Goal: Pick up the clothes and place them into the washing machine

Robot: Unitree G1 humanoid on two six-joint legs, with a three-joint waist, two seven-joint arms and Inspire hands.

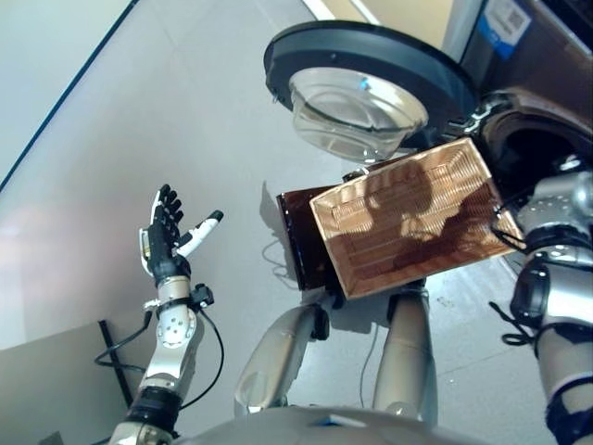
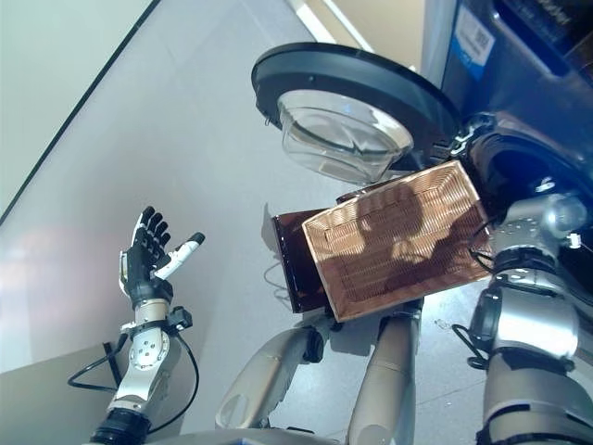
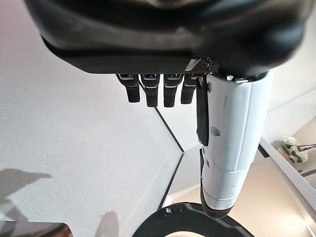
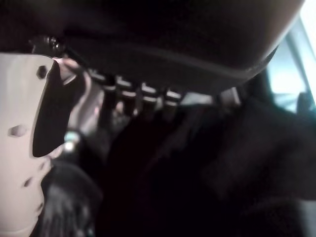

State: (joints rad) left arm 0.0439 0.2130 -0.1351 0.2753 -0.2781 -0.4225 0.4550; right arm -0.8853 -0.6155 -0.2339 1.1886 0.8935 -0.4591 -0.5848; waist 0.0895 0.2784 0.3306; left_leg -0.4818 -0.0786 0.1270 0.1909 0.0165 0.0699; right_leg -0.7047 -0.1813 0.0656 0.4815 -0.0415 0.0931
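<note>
Washing machine [image 1: 547, 139] at upper right of frame, dark drum opening facing in; round door [image 1: 371, 69] swung wide at top centre, clear bowl-shaped glass showing. Brown ribbed basket [image 1: 408, 218] tipped at centre, touching machine's opening. Right arm reaches into drum at right edge; right hand [image 4: 143, 98] inside among dark cloth, clothes [image 4: 212, 173] dim in drum, fingers' state cannot tell. Left hand [image 1: 165, 236] raised at lower left, well apart from basket, fingers straight, spread, holding nothing
</note>
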